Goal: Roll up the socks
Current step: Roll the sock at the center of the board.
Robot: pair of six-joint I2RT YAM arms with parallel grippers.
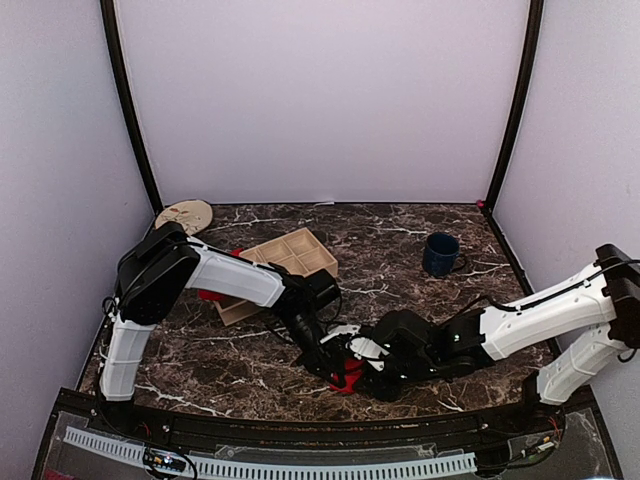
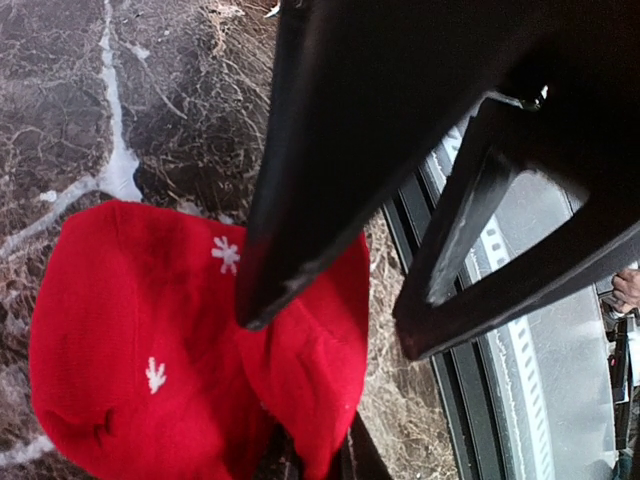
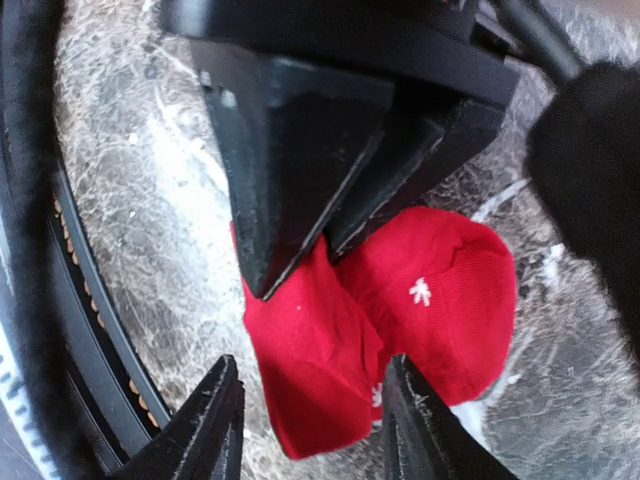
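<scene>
Surface: a dark brown marble-patterned surface [image 1: 400, 225] with white veins, closed in by pale walls on three sides.
Left arm: a white and black arm [image 1: 235, 278] that reaches from the near left corner towards the middle of the near edge.
Right arm: a white and black arm [image 1: 530, 315] that stretches from the near right corner leftwards, low over the surface, to meet the other one.
Tray: a light wooden tray with square compartments [image 1: 290, 256], at the left of centre, partly covered by the left arm.
Disc: a flat, round, tan wooden disc [image 1: 185, 214] in the far left corner.
Mug: a dark blue mug [image 1: 440, 254], upright at the far right, well apart from both arms.
Red patch: a bit of red [image 1: 211, 295] just beside the tray under the left arm; what it is cannot be told.
Sock: a red knitted sock with small white snowflakes [image 1: 348, 378] [image 2: 130, 330] [image 3: 440, 290], bunched and folded on the surface close to the near edge, between the two tools.
Left tool [image 1: 330, 362] [image 2: 325, 335]: its black wedge fingers are drawn close, clamped on a raised fold of the sock.
Right tool [image 1: 375, 365] [image 3: 310, 360]: its fingers stand apart, one on each side of the sock's lower fold, not gripping it.
</scene>
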